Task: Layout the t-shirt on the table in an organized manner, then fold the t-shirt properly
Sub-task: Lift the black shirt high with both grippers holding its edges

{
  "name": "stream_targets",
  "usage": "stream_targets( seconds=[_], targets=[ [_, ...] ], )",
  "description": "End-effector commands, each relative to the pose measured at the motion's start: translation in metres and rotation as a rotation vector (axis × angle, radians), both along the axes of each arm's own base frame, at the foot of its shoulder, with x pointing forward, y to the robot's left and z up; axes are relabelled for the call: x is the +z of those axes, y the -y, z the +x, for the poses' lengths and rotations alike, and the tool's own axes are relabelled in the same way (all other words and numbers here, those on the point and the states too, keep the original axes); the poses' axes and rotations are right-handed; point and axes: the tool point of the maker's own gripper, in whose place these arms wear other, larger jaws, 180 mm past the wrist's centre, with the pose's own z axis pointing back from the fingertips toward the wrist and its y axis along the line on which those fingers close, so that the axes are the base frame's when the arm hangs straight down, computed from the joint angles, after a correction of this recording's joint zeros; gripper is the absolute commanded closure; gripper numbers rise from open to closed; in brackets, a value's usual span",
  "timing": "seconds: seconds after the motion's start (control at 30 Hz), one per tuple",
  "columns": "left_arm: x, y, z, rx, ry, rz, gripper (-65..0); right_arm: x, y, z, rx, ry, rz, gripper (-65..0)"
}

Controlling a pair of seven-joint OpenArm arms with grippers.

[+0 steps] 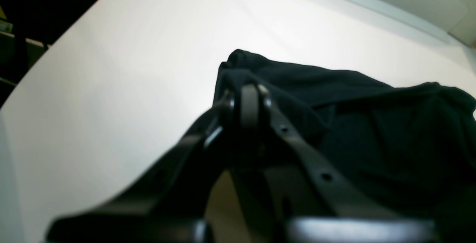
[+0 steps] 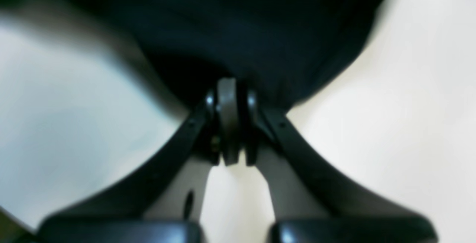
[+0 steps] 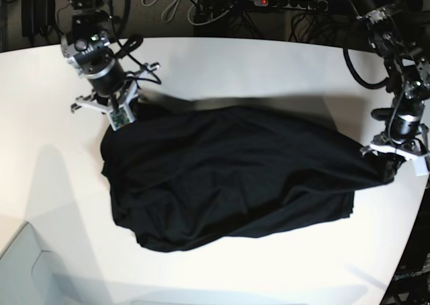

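The t-shirt [image 3: 228, 177] lies lengthwise between both arms on the surface [image 3: 222, 70]. The right end effector [image 3: 124, 113] and left end effector [image 3: 393, 158] each pinch an opposite end of it, the left one nearer the front

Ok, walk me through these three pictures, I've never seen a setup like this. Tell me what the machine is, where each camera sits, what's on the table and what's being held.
This is a robot with two arms. The overhead picture looks down on a white table with a black t-shirt lying rumpled across it. The other two pictures come from cameras on the wrists, looking along the grippers. The left gripper, on the overhead view's right, is pinched shut on one edge of the shirt; its own camera shows the cloth at the fingertips. The right gripper, on the overhead view's left, is shut on the opposite edge, seen close up. No print shows on the shirt.
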Motion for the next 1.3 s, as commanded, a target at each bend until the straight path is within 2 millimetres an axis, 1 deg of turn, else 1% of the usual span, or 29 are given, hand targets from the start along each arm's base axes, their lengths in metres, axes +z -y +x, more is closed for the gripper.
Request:
stream_targets(
  seconds=[0.0, 0.03, 0.13, 0.2, 0.3, 0.4, 0.47, 0.57, 0.67, 0.73, 1.0, 1.07, 1.13, 1.2, 1.27],
  targets=[
    [0.030, 0.002, 0.013, -0.016, 0.098, 0.020, -0.2, 0.025, -0.001, 0.010, 0.008, 0.085, 0.007, 0.0],
    [0.032, 0.007, 0.017, -0.033, 0.103, 0.023, -0.2, 0.039, 0.001, 0.017, 0.003, 0.128, 0.002, 0.0],
    [0.043, 0.021, 0.029, -0.071, 0.130, 0.031, -0.2, 0.063, 0.013, 0.038, -0.027, 0.211, -0.007, 0.0],
    [0.048, 0.026, 0.035, -0.084, 0.144, 0.029, -0.2, 0.077, 0.029, 0.048, -0.072, 0.256, -0.016, 0.0],
    [0.058, 0.039, 0.046, -0.121, 0.167, 0.029, -0.2, 0.102, 0.053, 0.065, -0.137, 0.331, -0.032, 0.0],
    [0.059, 0.048, 0.054, -0.146, 0.170, 0.022, -0.2, 0.123, 0.069, 0.076, -0.183, 0.392, -0.038, 0.0],
    [0.064, 0.055, 0.059, -0.162, 0.183, 0.023, -0.2, 0.136, 0.084, 0.081, -0.227, 0.425, -0.046, 0.0],
    [0.063, 0.060, 0.062, -0.176, 0.180, 0.019, -0.2, 0.148, 0.094, 0.086, -0.251, 0.457, -0.052, 0.0],
    [0.065, 0.061, 0.067, -0.174, 0.186, 0.008, -0.2, 0.151, 0.097, 0.086, -0.260, 0.466, -0.056, 0.0],
    [0.062, 0.061, 0.067, -0.173, 0.178, 0.004, -0.2, 0.151, 0.100, 0.086, -0.267, 0.466, -0.058, 0.0],
    [0.060, 0.060, 0.067, -0.172, 0.173, 0.003, -0.1, 0.147, 0.098, 0.084, -0.263, 0.453, -0.056, 0.0],
    [0.059, 0.060, 0.067, -0.172, 0.173, 0.001, -0.1, 0.139, 0.097, 0.080, -0.260, 0.430, -0.057, 0.0],
    [0.059, 0.061, 0.067, -0.174, 0.172, 0.001, -0.1, 0.133, 0.091, 0.078, -0.241, 0.415, -0.056, 0.0],
    [0.056, 0.069, 0.069, -0.198, 0.163, 0.003, -0.1, 0.124, 0.085, 0.074, -0.222, 0.388, -0.057, 0.0],
    [0.048, 0.080, 0.071, -0.228, 0.139, 0.001, -0.1, 0.115, 0.080, 0.070, -0.207, 0.363, -0.057, 0.0]
  ],
)
